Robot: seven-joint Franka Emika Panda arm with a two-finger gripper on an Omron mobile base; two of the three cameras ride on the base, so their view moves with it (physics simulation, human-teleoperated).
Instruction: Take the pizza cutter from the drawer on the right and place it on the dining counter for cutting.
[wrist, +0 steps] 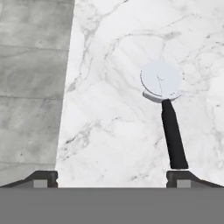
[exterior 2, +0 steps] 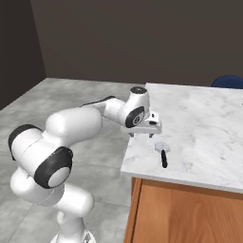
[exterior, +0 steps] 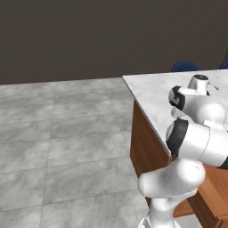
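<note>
The pizza cutter (wrist: pixel 168 109), a round silver wheel on a black handle, lies flat on the dining counter (exterior 2: pixel 204 123) close to its left edge. In the right base view the pizza cutter (exterior 2: pixel 163 152) rests just right of and below my gripper (exterior 2: pixel 142 135). My gripper (wrist: pixel 111 177) hovers over the white marble, open, with nothing between its fingers. The handle's end stops just short of one fingertip (wrist: pixel 179 177). The drawer is open below the counter's front edge.
The dining counter (exterior: pixel 151 95) has a brown wooden body, and grey tiled floor (exterior: pixel 62 142) drops away past its left edge. Blue chairs (exterior 2: pixel 228 81) stand behind the far side. My own arm hides much of the counter in the left base view.
</note>
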